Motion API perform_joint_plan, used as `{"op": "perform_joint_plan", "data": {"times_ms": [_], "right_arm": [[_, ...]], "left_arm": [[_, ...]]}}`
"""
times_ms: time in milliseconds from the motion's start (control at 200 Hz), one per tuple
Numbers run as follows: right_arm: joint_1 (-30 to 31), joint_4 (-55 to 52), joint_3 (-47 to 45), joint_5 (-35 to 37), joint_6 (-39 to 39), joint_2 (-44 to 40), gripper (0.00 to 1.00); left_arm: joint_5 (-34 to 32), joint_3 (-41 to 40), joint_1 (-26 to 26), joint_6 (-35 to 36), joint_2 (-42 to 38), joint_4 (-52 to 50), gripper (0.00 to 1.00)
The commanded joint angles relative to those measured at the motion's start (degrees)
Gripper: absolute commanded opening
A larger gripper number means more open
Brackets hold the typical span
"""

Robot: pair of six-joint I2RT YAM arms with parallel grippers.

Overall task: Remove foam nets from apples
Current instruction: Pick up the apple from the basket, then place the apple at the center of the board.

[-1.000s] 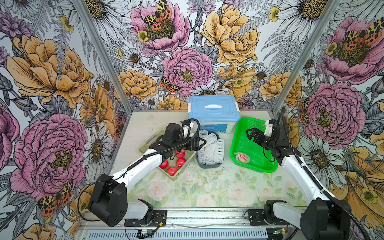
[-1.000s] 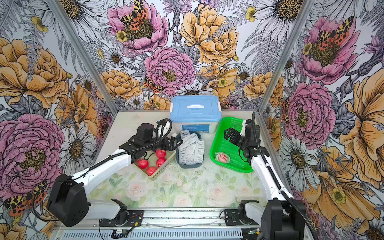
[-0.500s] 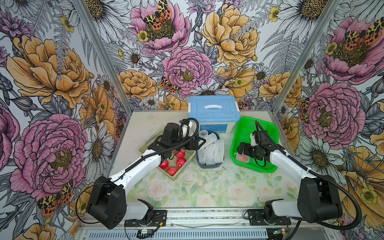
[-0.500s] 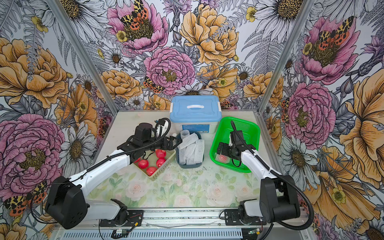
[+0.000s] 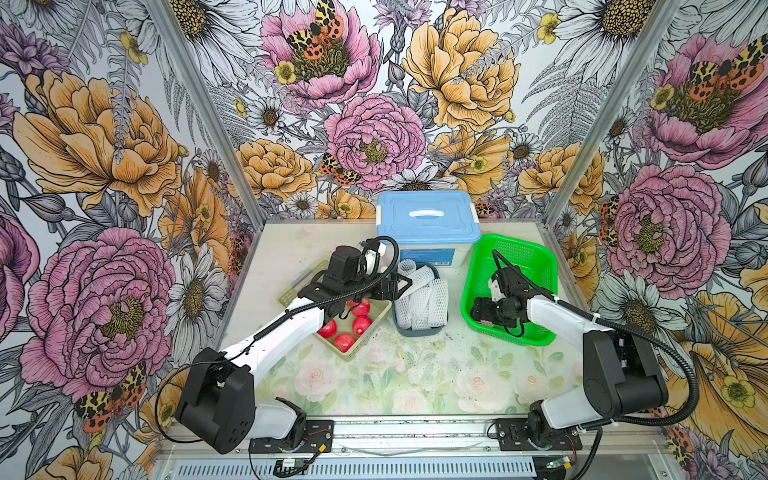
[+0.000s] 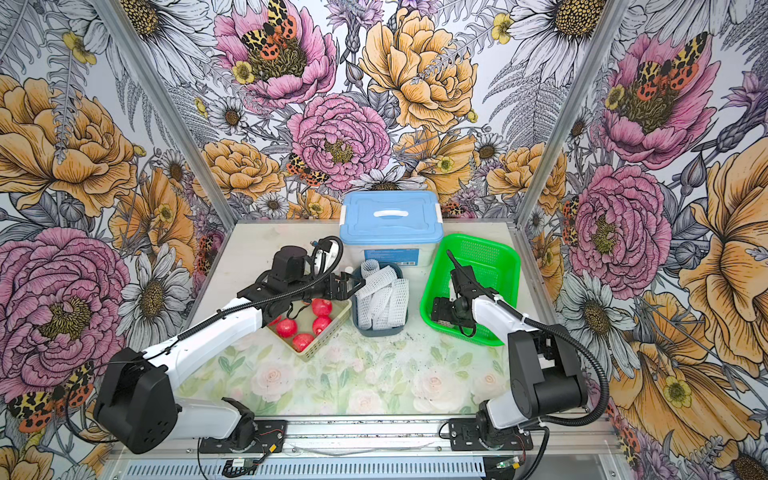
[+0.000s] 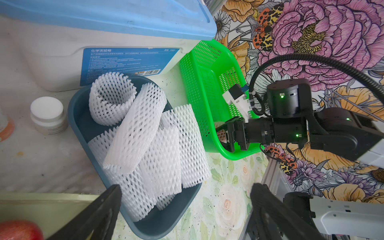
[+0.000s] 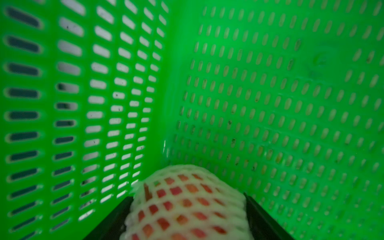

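Several bare red apples (image 5: 360,325) (image 6: 322,324) lie in a tan tray (image 5: 348,352). Empty white foam nets (image 5: 419,299) (image 6: 380,299) (image 7: 145,135) are piled in a grey-blue bin (image 7: 166,222). My left gripper (image 5: 397,286) (image 6: 353,284) (image 7: 186,187) hangs open at the bin's near-left rim, holding nothing. My right gripper (image 5: 478,311) (image 6: 438,309) (image 8: 188,199) reaches into the near-left corner of the green basket (image 5: 523,257) (image 8: 270,83). Its black fingers press both sides of an apple still in its foam net (image 8: 187,207). From above the gripper hides this apple.
A white box with a blue lid (image 5: 428,216) (image 6: 390,216) stands at the back, just behind the bin and the basket. A small white pill bottle (image 7: 47,114) sits beside the bin by the box. Flowered walls close in the left, back and right sides.
My right arm swung down into the basket's near-left corner and its jaws closed in on the netted apple. The left arm has stayed put, open.
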Motion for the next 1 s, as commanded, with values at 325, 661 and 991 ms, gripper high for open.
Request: {"op": "perform_joint_plan", "data": {"times_ms": [325, 661, 991], "right_arm": [[-3.75, -0.68, 1.28, -1.33, -3.61, -18.71, 0.63], [-1.78, 5.34, 0.12, -19.52, -8.67, -30.68, 0.63], [17.94, 11.01, -3.42, -14.22, -14.13, -32.14, 0.67]], "left_arm": [[2.35, 1.56, 0.01, -0.16, 1.02, 1.58, 0.99], [15.44, 2.07, -3.23, 2.04, 0.45, 3.29, 0.99], [13.82, -4.71, -9.6, 2.05, -4.58, 2.36, 0.99]]}}
